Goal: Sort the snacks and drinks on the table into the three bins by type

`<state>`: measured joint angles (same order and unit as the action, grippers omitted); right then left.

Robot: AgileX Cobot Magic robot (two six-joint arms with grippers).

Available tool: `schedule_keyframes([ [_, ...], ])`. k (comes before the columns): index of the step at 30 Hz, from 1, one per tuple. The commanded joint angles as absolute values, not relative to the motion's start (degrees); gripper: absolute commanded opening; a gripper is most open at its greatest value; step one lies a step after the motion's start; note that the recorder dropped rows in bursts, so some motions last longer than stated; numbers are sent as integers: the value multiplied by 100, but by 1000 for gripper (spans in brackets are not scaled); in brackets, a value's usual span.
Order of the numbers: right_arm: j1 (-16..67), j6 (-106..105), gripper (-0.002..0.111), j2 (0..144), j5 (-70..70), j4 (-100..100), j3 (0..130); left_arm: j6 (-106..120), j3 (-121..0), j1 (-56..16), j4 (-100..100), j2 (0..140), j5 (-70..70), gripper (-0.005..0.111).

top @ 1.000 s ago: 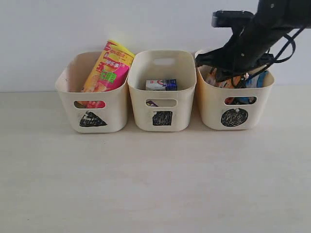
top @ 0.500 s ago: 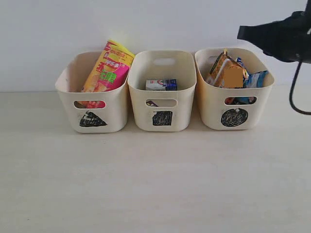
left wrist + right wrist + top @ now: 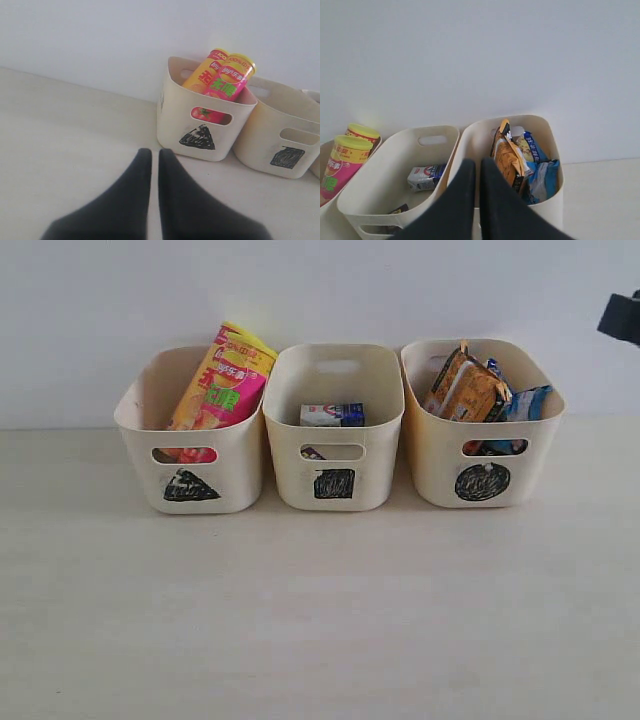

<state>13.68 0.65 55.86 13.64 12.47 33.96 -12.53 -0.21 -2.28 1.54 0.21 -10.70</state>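
Right arm (image 3: 622, 318) withdrawn to frame edge, mostly cut off; packets (image 3: 468, 390) unobscured.

L bin (image 3: 140, 455): black triangle, front
mid bin (image 3: 375, 465): black square, front
R bin (image 3: 430, 465): black circle, front
chip cans (image 3: 222, 385): print reads Lay's

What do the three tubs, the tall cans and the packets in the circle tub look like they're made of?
The bins: moulded plastic, cream, smooth matte, going by rounded corners and cut handle slots. The chip cans: probably cardboard tubes with glossy printed wrap. The packets: thin plastic or foil film, judging by their crinkles.
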Motion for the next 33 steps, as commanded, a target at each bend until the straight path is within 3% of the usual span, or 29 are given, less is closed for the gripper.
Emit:
schedule_keyframes([
  [1, 1314, 36, 0, 4976, 1404, 1230, 3001, -1246, 0, -256, 148, 0, -1079, 5],
  [9, 1314, 52, 0, 4245, 895, 1230, 2469, -1246, 0, -256, 148, 0, -1079, 5],
  [33, 1314, 61, 0, 4248, 491, 1230, 2469, -1246, 0, -256, 148, 0, -1069, 5],
])
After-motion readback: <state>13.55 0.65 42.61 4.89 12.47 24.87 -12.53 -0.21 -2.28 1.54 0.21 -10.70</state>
